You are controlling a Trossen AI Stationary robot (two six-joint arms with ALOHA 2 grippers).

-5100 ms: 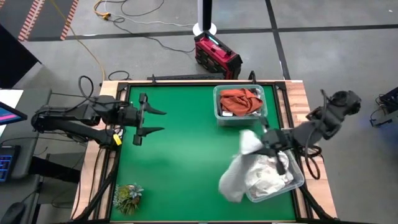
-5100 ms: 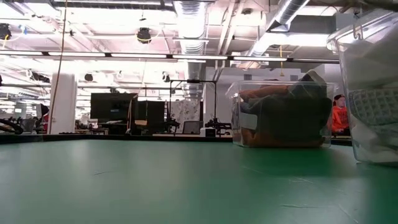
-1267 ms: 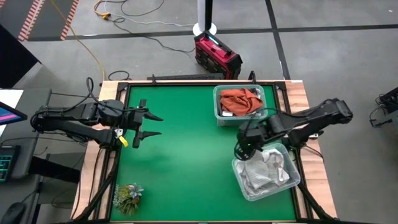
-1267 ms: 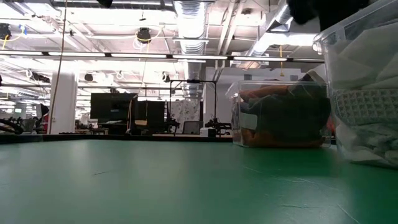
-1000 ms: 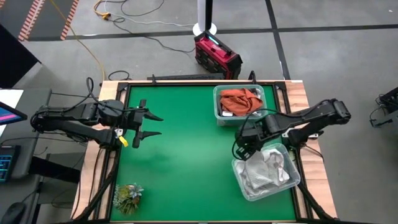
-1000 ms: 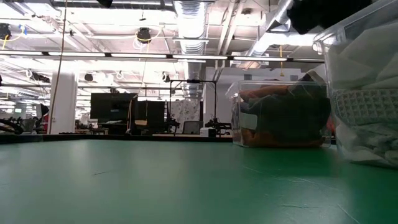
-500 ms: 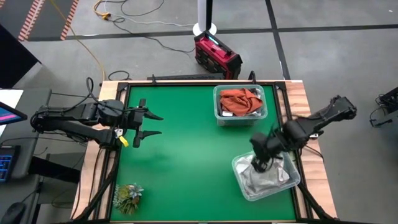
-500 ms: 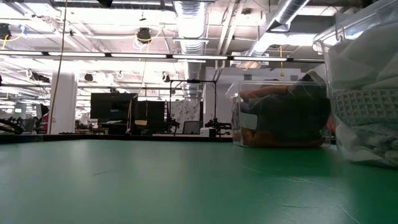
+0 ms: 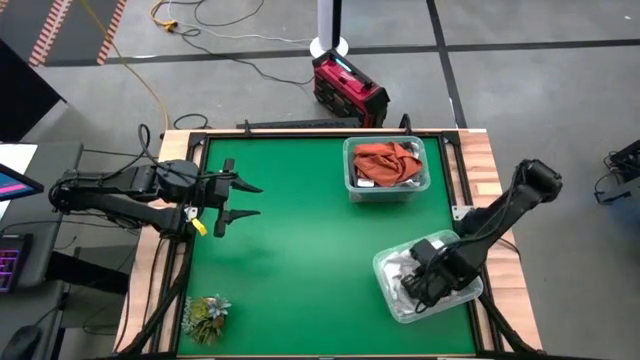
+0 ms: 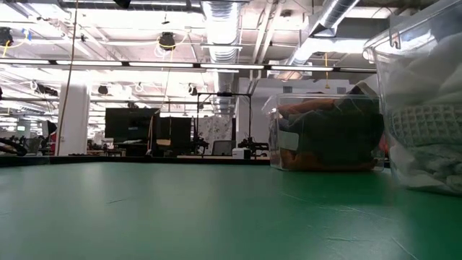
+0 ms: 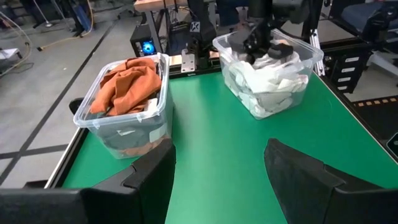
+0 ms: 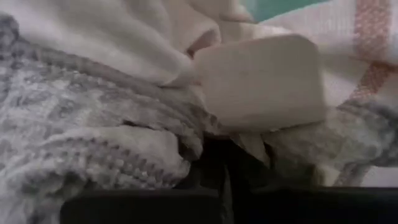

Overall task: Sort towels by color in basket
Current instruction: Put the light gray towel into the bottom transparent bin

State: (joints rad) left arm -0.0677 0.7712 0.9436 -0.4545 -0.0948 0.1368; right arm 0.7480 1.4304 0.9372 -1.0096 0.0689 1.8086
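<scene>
Note that the far bin (image 9: 386,170) holds the rust-orange towel (image 9: 388,160), while the right gripper (image 9: 422,283), fingers closed narrow, sits buried among pale towels (image 11: 267,84) in the near bin (image 9: 392,300).

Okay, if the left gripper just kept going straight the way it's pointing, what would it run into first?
The left gripper points across bare green table. The left wrist view shows the gap between the orange-towel bin and the white-towel bin ahead, so the way looks free, though depth is uncertain.

Right gripper (image 9: 418,285) buried among white towels (image 11: 264,84); grip unclear. Near bin (image 10: 422,108) cut off by frame edge.
</scene>
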